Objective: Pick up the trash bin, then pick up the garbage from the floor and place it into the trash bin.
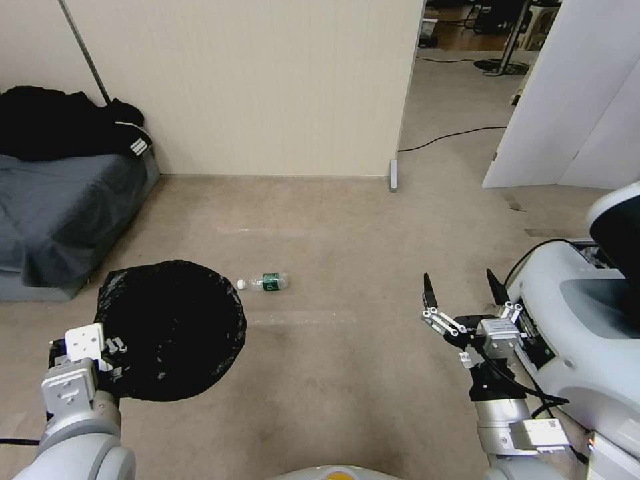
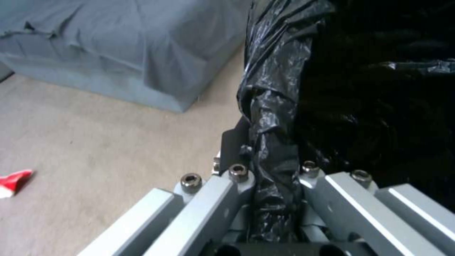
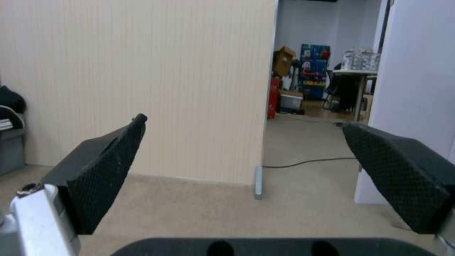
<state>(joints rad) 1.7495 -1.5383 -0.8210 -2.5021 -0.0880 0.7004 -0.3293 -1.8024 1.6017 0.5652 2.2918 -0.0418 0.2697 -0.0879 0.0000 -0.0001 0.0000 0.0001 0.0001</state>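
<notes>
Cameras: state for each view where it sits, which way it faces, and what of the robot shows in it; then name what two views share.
Head view: high on the robot, looking forward and down at the floor; both arms show, the left gripper holding the trash bin, the right gripper open.
Left wrist view: on the left arm, facing the bin's black bag pinched between its fingers.
Right wrist view: on the right arm, facing the wall past its open fingers.
Shared: head and right wrist views both show the doorway.
</notes>
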